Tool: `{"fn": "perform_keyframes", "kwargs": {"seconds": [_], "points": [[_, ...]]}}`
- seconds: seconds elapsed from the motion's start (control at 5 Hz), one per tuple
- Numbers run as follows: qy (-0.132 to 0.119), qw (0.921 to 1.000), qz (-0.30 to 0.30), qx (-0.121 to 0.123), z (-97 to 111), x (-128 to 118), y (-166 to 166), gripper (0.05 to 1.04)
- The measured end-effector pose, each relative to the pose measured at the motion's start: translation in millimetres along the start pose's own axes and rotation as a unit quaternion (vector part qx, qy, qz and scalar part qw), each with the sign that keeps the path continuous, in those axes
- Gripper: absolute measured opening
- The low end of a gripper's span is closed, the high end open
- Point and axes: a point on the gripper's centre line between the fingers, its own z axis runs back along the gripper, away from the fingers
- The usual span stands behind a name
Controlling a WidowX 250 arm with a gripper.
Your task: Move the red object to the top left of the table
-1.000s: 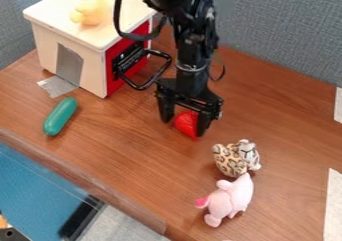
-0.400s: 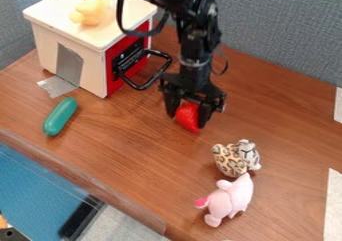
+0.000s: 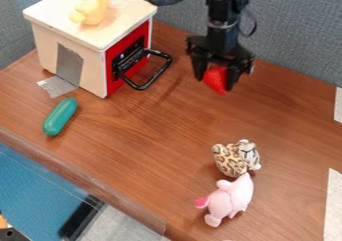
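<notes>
A red, tapering soft-looking object [image 3: 216, 79] is held in the black two-finger pincer [image 3: 216, 81], its wider upper part clasped between the two fingers, near the back edge of the brown wooden surface [image 3: 153, 150]. By this side grip the flanks are pinned and the narrow end is left free below, so that it can probably be set down without the fingers being trapped. Whether a gap is left beneath the tip cannot be told for certain, though a carry seems to be under way.

The white box-like toy with a red front [image 3: 80, 35] is placed by the back-left part of the surface, with its black handle [image 3: 152, 77] jutting out; a path around or over it may be needed if the top left is to be reached, and the handle could be snagged.

The narrow end of the red object is pointed downward and a little toward the view's right. Its long axis is held closer to upright than to flat, slightly tilted, roughly in line with the fingers.
</notes>
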Motion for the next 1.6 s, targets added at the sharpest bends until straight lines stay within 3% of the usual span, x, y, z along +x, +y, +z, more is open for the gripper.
{"fn": "perform_keyframes", "kwargs": {"seconds": [0.2,0.6,0.8,1.0,1.2,1.4,1.6], "points": [[-0.001,1.0000,-0.003,-0.006,-20,33,-9,0.772],[0.013,0.9998,-0.017,0.005,-58,58,-16,0.772],[0.014,0.9997,-0.020,0.009,-59,58,-18,0.842],[0.020,0.9993,-0.027,0.014,-59,55,-19,1.012],[0.016,0.9995,-0.025,0.006,-38,53,-22,1.008],[-0.024,0.9992,-0.030,-0.012,21,59,-30,1.001],[-0.004,0.9995,-0.029,0.007,37,43,-23,1.001]]}}
